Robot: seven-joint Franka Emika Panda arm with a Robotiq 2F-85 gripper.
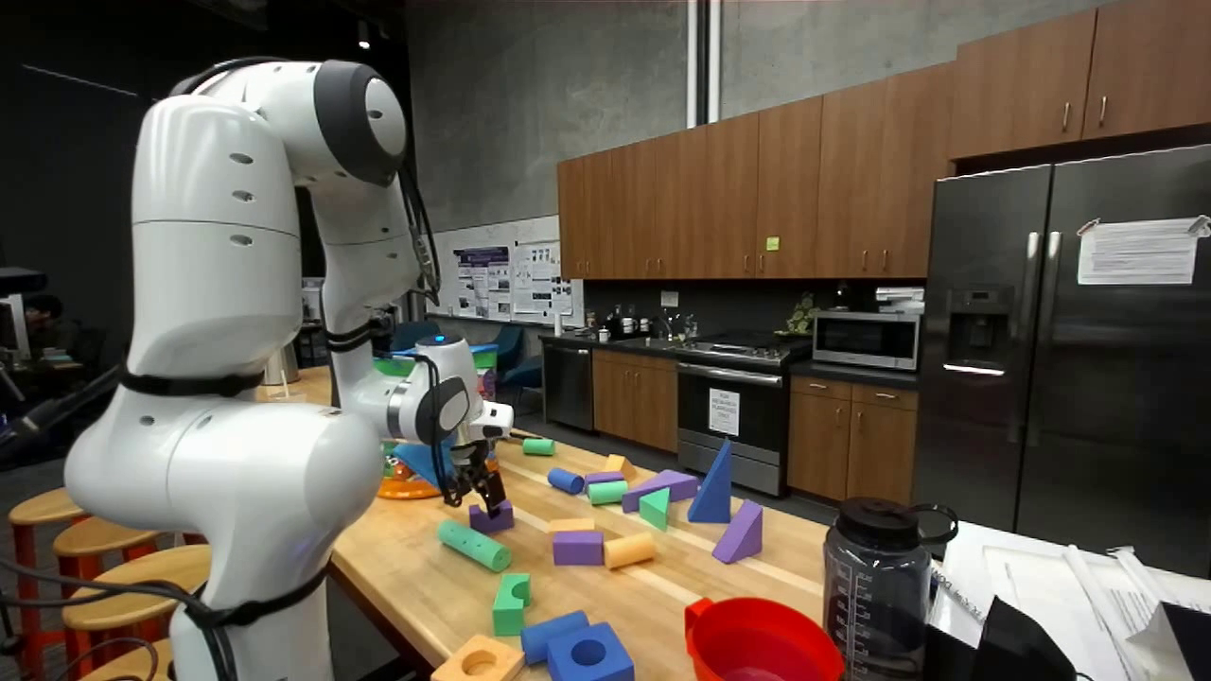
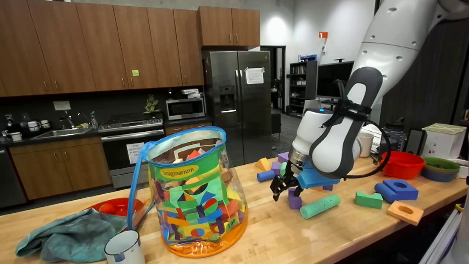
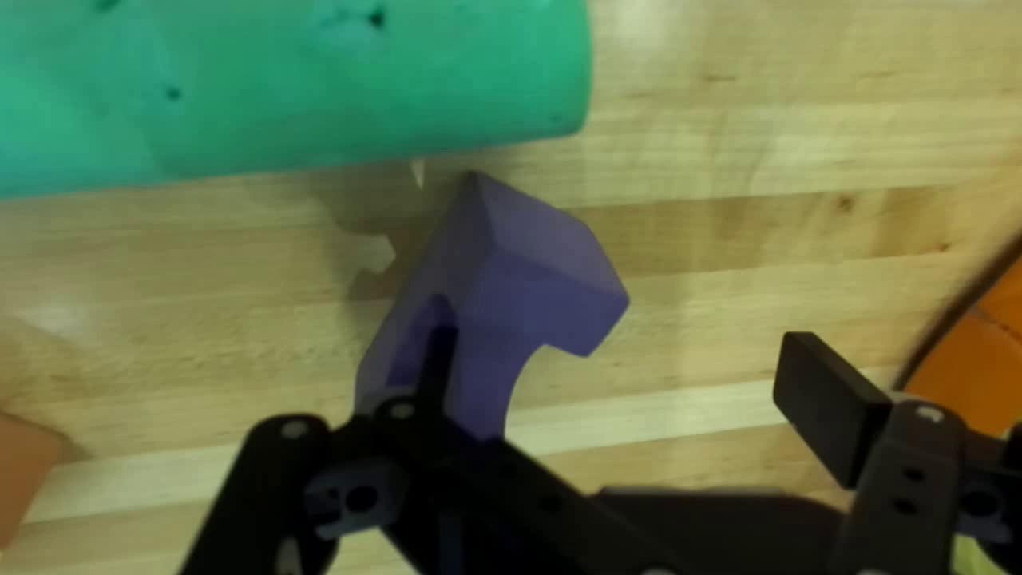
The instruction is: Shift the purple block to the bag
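Note:
The purple block with a curved notch point(image 3: 511, 295) lies on the wooden table just below my gripper point(image 3: 631, 383). It also shows in both exterior views point(image 1: 493, 517) point(image 2: 295, 202). My gripper is open, with nothing between its fingers. In the wrist view one finger overlaps the block and the other is over bare table to the right; whether the first finger touches the block I cannot tell. The gripper also shows in both exterior views point(image 1: 479, 487) point(image 2: 287, 193). The clear bag with a green band point(image 2: 179, 171) stands upright, open at the top, with many blocks inside. Its orange base point(image 1: 407, 489) is partly hidden by the arm.
A green cylinder point(image 2: 320, 206) lies close beside the purple block. Several other blocks are scattered around, including another purple block point(image 1: 578, 548). A red bowl point(image 1: 763, 641) and dark bottle point(image 1: 877, 586) stand at one end. A cup point(image 2: 125, 247) and cloth point(image 2: 73, 234) lie near the bag.

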